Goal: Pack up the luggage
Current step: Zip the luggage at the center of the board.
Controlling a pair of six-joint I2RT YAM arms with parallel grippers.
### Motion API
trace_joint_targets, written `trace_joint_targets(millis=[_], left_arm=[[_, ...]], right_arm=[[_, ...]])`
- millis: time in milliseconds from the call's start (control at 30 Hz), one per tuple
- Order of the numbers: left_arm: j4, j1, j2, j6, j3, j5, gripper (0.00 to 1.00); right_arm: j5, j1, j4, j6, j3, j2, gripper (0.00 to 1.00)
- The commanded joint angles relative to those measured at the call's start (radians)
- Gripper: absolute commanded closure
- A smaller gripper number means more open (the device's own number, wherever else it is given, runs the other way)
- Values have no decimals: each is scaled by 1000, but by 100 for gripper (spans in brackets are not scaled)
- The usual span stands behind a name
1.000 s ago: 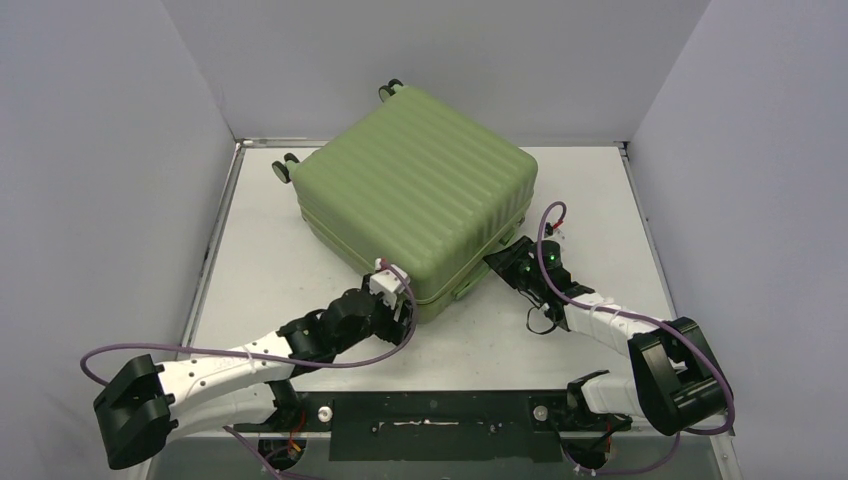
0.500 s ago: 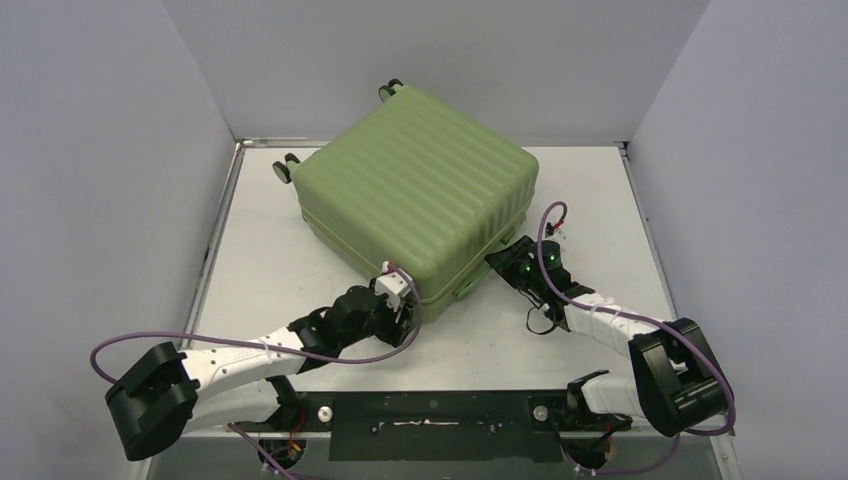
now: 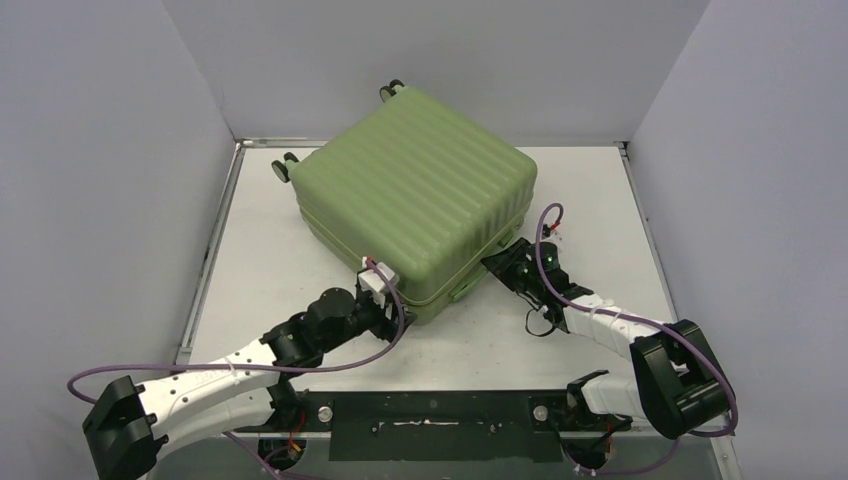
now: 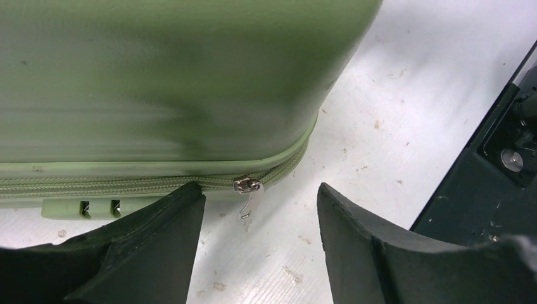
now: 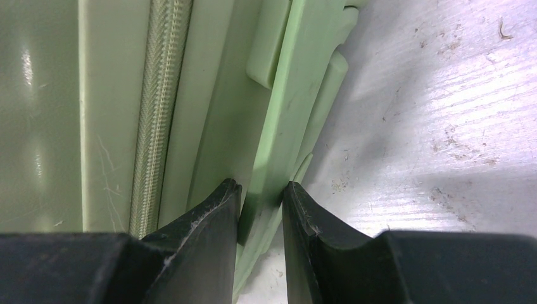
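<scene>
Now, the suitcase [image 3: 420,190] lies flat and closed on the table [image 3: 270,250], toward the far side, with its near corner pointing at you. Your left tool [image 3: 378,285] sits at that corner with its jaws wide and holding nothing. In the left wrist view the small metal zip pull [image 4: 247,188] dangles between the fingertips, and neither one touches it. Your right tool [image 3: 500,265] is narrow, clamped on the thin green handle [image 5: 285,114] on the suitcase's side.

The pull is the risk. It is small and thin and hangs loose just beside the shell, so if the left tool [image 4: 258,193] closes a little off line it will pinch the zip tape or the shell edge, or close on nothing. The slider also sits right on the rounded corner, where a zip tends to bind, and a hard tug there could drag the whole suitcase across the table. The right tool [image 5: 261,190] grips only a slim edge of the handle, so a sideways pull might make it slip off, and then nothing steadies the suitcase.

Compared with a second ago, the left arm's elbow has swung down and to the left, and its tool has risen a little and turned slightly at the corner. The right arm and the suitcase look almost unchanged.
</scene>
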Motion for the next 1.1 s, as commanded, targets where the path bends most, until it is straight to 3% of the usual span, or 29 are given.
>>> trace_joint_targets(millis=[0,167,467,867,1067], left_arm=[[98,-4,26,-12,41,5,37],[143,-6,102,-5,57,1,39],[140,-19,132,-10,63,45,52],[21,-24,-35,-103,5,-18,44],[11,-26,20,-110,26,-1,45]], right_arm=[[-170,59,-26,-4,-13,-11,100],[-176,73,-20,14,-8,-11,100],[-176,86,-17,27,-3,-19,100],[-169,88,-17,29,-16,-28,100],[-170,90,-16,32,-8,-24,100]])
